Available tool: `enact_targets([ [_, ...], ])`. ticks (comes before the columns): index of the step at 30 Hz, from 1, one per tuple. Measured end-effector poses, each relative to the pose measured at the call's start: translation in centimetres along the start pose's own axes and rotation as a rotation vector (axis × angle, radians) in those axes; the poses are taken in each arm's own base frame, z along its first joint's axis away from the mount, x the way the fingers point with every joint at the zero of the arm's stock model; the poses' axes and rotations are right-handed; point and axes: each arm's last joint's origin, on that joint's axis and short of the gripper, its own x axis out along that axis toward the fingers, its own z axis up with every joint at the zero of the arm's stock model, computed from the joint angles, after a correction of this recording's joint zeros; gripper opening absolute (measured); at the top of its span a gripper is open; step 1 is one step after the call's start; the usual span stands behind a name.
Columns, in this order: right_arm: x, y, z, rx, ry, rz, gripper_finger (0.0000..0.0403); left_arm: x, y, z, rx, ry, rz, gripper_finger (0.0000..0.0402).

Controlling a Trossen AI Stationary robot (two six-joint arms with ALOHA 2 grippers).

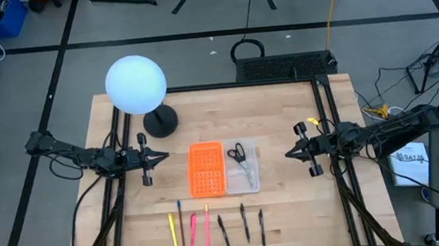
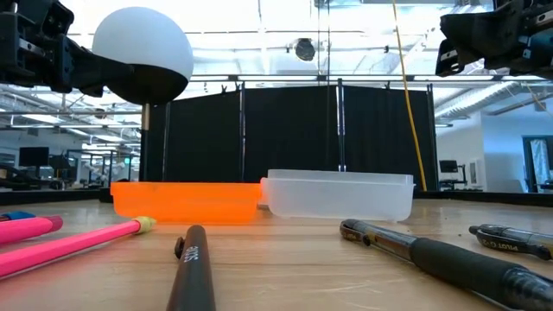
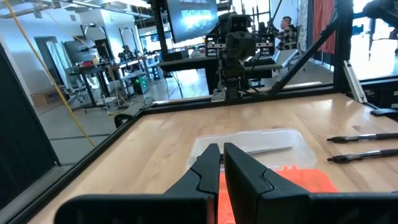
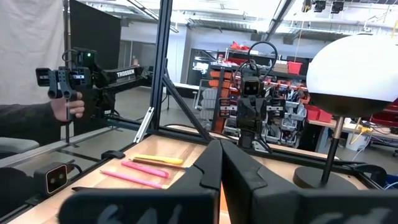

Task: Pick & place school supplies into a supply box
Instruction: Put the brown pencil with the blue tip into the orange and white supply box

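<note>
- Currently left gripper [image 1: 164, 154] hovers over the tabletop [image 1: 291, 212] just left of the supply box [image 1: 223, 169], jaws nearly shut, holding nothing.
- Right gripper [image 1: 288, 153] hovers right of the box, jaws fully shut, empty.
- Box lies open at centre: orange half [image 1: 206, 170] on the left, clear half [image 1: 242, 173] on the right.
- Scissors [image 1: 238, 153] sit inside the clear half.
- Pens and pencils [image 1: 206, 229] lie in a row along the near edge, apart from the box.
- White globe lamp [image 1: 137, 86] stands behind the left arm.
- Person's hand [image 4: 73, 109] holds a controller in the room beyond.
</note>
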Motion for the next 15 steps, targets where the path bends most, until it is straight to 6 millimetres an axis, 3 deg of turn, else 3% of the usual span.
enact_targets([
  [5,0.0,0.0,-0.01,0.0,0.001,0.0,0.0,0.0,0.02,0.15,-0.065,-0.014,0.0,0.0031],
  [15,0.0,0.0,-0.02,-0.036,0.001,-0.001,0.0,-0.02,0.08,0.63,-0.457,-0.061,-0.012,0.0031],
])
